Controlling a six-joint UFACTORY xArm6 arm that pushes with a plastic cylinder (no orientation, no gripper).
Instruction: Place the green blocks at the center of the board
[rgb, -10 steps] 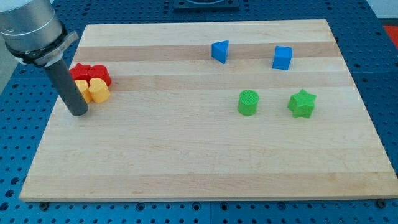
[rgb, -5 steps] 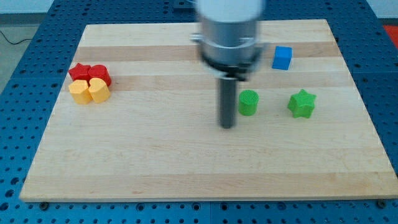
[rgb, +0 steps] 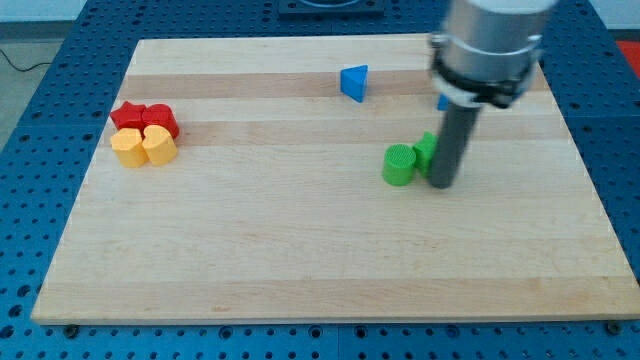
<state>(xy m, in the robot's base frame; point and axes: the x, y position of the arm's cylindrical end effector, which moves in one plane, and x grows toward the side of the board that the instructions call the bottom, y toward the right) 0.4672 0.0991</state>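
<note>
A green cylinder (rgb: 398, 165) stands right of the board's middle. A green star block (rgb: 426, 151) lies against its right side, mostly hidden behind my rod. My tip (rgb: 442, 184) rests on the board just right of the green star, touching it.
A blue triangle block (rgb: 353, 82) lies near the view's top. A blue cube (rgb: 441, 102) is mostly hidden behind the arm. Two red blocks (rgb: 145, 117) and two yellow blocks (rgb: 144, 146) cluster at the view's left. The wooden board (rgb: 300, 260) sits on a blue perforated table.
My tip crossed from the left cluster past the cylinder to the right side. The green star has slid left until it meets the green cylinder.
</note>
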